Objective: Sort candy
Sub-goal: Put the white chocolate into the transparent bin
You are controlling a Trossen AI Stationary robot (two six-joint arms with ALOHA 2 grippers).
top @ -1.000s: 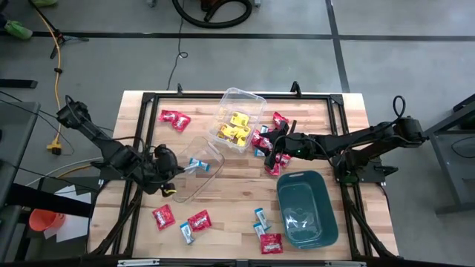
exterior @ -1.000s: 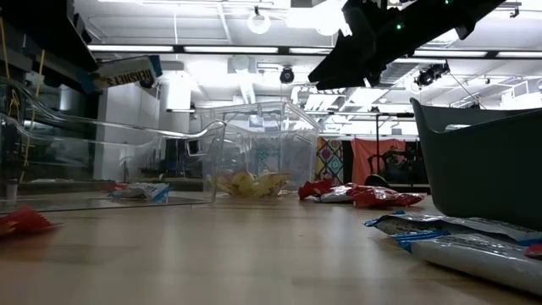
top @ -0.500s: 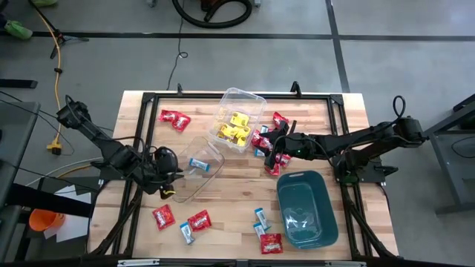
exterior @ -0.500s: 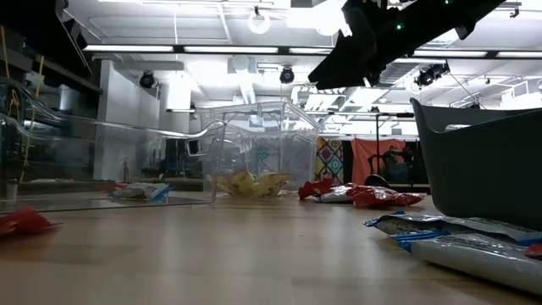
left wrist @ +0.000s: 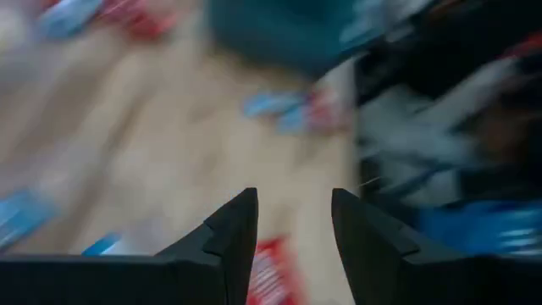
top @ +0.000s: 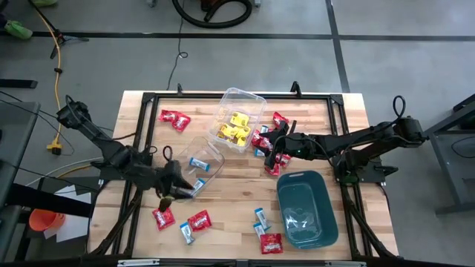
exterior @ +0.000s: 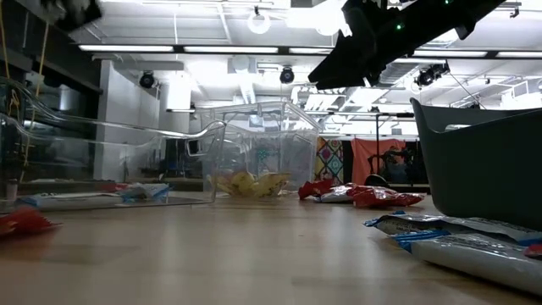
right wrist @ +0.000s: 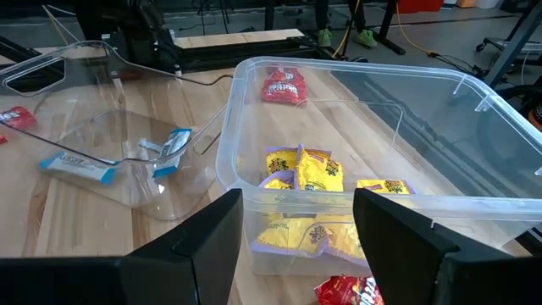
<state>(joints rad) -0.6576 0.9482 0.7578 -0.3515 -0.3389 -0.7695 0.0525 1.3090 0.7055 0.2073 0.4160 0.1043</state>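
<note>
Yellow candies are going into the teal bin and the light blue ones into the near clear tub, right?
Not quite. The yellow candies sit in the far clear tub, as the high view shows; the teal bin holds none. Light blue packets are indeed in the near clear tub.

Clear glossy plastic tubs (right wrist: 356, 169) — wood table (top: 230, 200)

Overhead, table-level and right wrist views share the yellow-candy tub (top: 237, 119); left wrist's seems blurred.

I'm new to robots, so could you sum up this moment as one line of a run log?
left gripper: open, at near tub | right gripper: open, over red candy beside far tub holding yellow candy | teal bin: no candy visible
</note>
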